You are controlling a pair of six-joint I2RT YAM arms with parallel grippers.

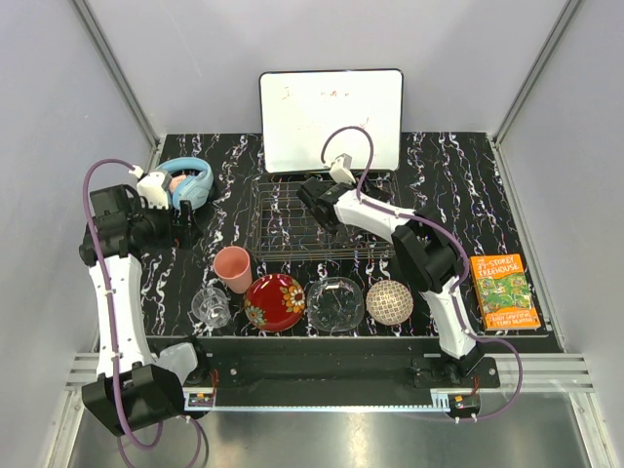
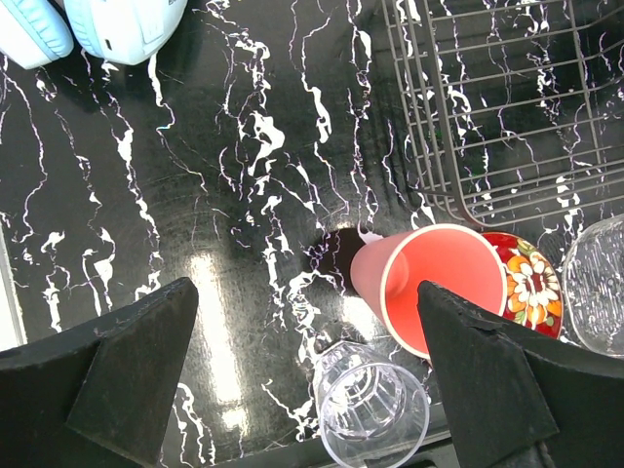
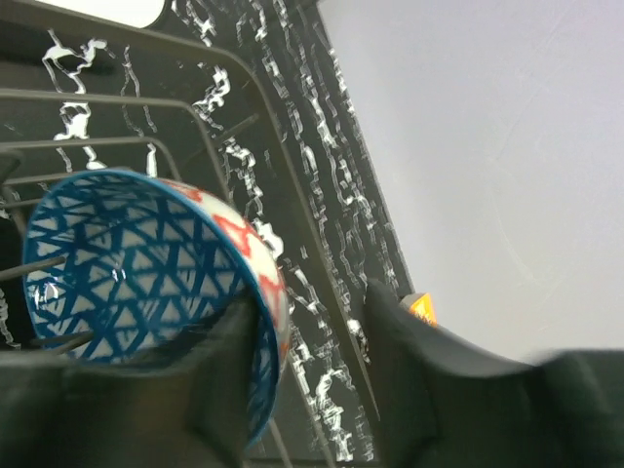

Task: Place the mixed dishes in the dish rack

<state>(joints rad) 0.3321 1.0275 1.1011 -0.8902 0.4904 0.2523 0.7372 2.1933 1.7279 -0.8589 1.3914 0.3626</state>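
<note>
The blue patterned bowl (image 3: pixel 127 263) lies tilted on its side among the wires of the dish rack (image 1: pixel 283 229). My right gripper (image 3: pixel 310 302) is open over it, with one finger inside the rim and the other standing apart from the outer wall. My left gripper (image 2: pixel 304 292) is open and empty above the table, left of the pink cup (image 2: pixel 439 283) and above the clear glass mug (image 2: pixel 370 409). In front of the rack stand the red floral plate (image 1: pixel 275 301), clear glass dish (image 1: pixel 335 304) and beige patterned bowl (image 1: pixel 389 301).
Light-blue headphones (image 1: pixel 185 180) lie at the back left, beside the left arm. A whiteboard (image 1: pixel 331 117) leans against the wall behind the rack. An orange book (image 1: pixel 502 291) lies at the right edge. Grey walls close in the table on three sides.
</note>
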